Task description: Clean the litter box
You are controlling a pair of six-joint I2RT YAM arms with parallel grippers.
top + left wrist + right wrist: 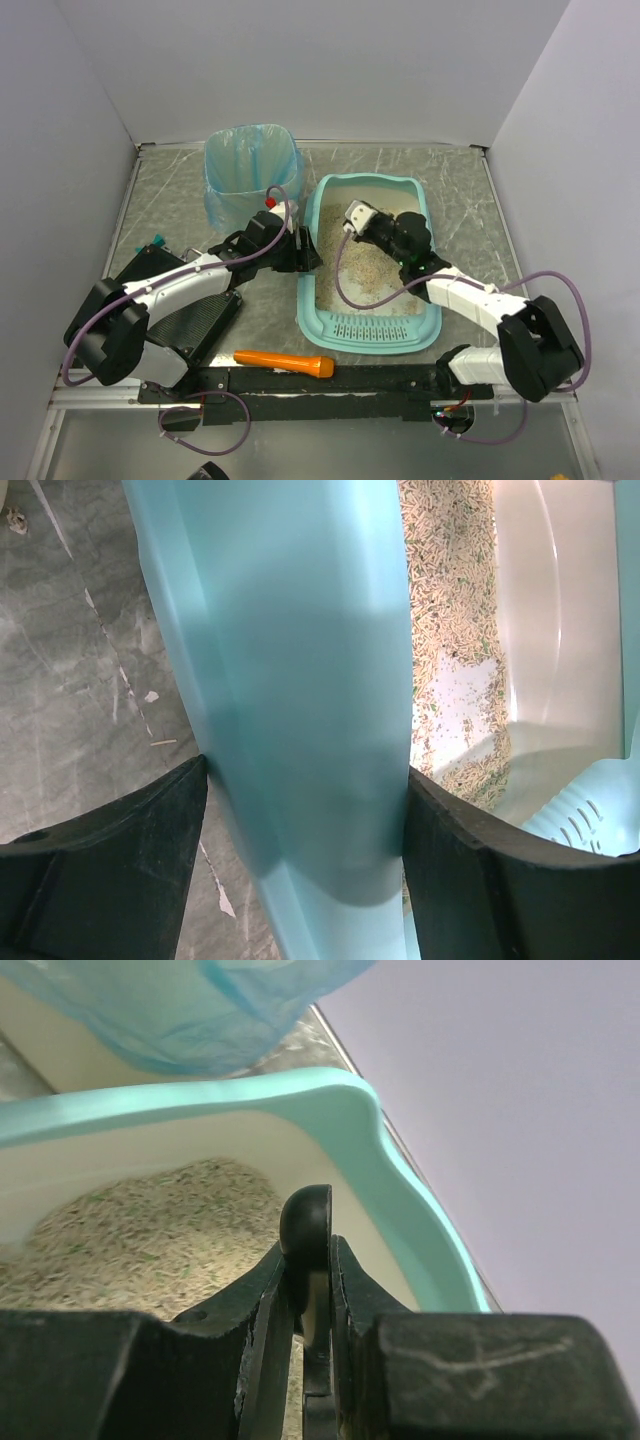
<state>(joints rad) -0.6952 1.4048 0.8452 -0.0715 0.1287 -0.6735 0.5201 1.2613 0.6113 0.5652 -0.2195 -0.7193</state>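
The light teal litter box (372,336) lies in the middle of the table with beige litter (365,265) inside and its slotted lip at the near end. My left gripper (305,250) is shut on the box's left wall; in the left wrist view that wall (300,630) fills the gap between the black fingers (110,860). My right gripper (352,232) hovers inside the box over the litter near the far end. In the right wrist view it (310,1260) is shut on a thin black piece with a rounded end (306,1222), with the far rim (330,1095) beyond.
A blue-bagged waste bin (250,175) stands at the back left of the box and shows in the right wrist view (200,1010). A flat black case (195,322) lies under the left arm. An orange-handled tool (285,362) lies near the front edge. Grey walls enclose the table.
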